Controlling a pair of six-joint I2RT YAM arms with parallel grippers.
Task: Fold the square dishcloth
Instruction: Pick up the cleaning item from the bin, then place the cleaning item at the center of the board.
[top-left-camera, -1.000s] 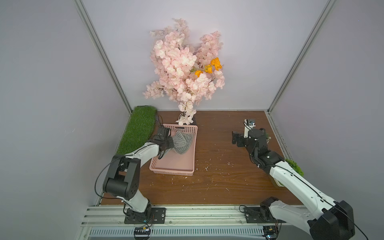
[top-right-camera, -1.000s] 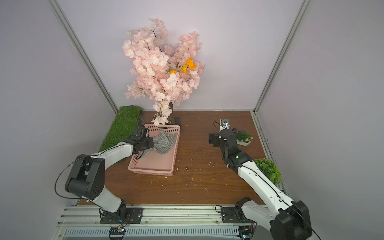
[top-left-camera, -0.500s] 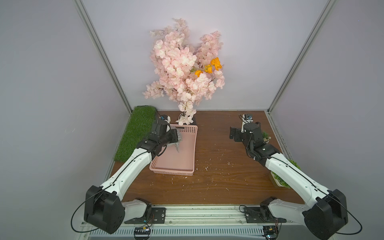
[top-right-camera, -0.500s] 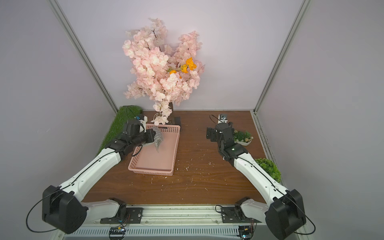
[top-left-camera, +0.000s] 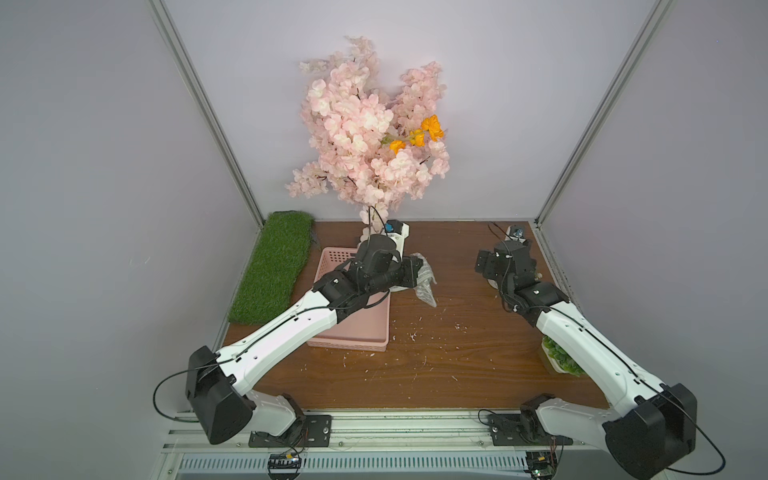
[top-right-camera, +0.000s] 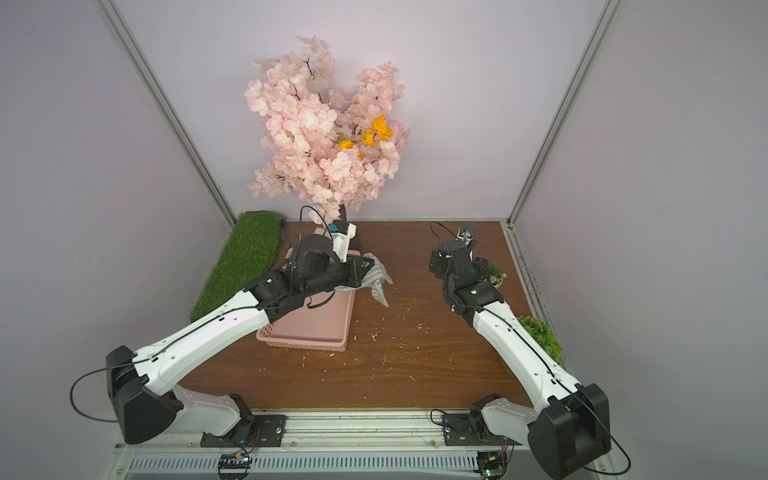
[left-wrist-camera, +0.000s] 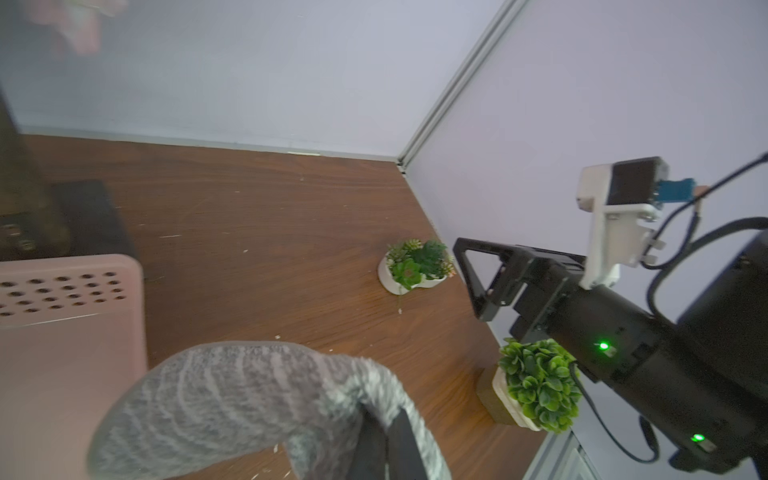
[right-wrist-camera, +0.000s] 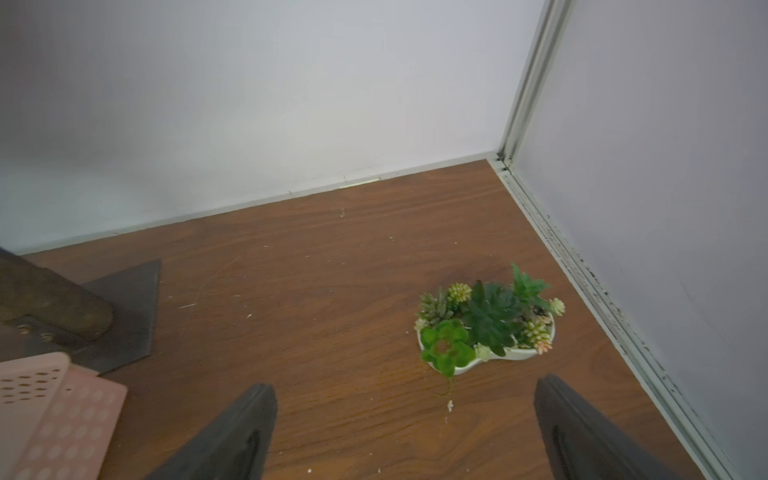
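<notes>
The square dishcloth (top-left-camera: 427, 284) (top-right-camera: 377, 281), grey with thin white stripes, hangs bunched from my left gripper (top-left-camera: 417, 271) (top-right-camera: 368, 266), which is shut on it. It dangles just past the right rim of the pink basket (top-left-camera: 349, 343) (top-right-camera: 303, 340), above the wooden table. In the left wrist view the dishcloth (left-wrist-camera: 249, 395) drapes over the closed fingers (left-wrist-camera: 405, 444). My right gripper (top-left-camera: 507, 266) (top-right-camera: 457, 266) (right-wrist-camera: 401, 399) hovers open and holds nothing near the back right of the table, well apart from the dishcloth.
A pink blossom tree (top-left-camera: 370, 133) stands at the back on a dark base plate (right-wrist-camera: 124, 307). A green grass mat (top-left-camera: 272, 270) lies along the left wall. A succulent dish (right-wrist-camera: 486, 332) (top-right-camera: 494, 274) and a leafy pot (top-left-camera: 561, 357) (left-wrist-camera: 536, 382) sit by the right wall.
My left arm has lifted the dishcloth out of the basket and carried it right, past the basket's right rim. The right arm shifted slightly back.
</notes>
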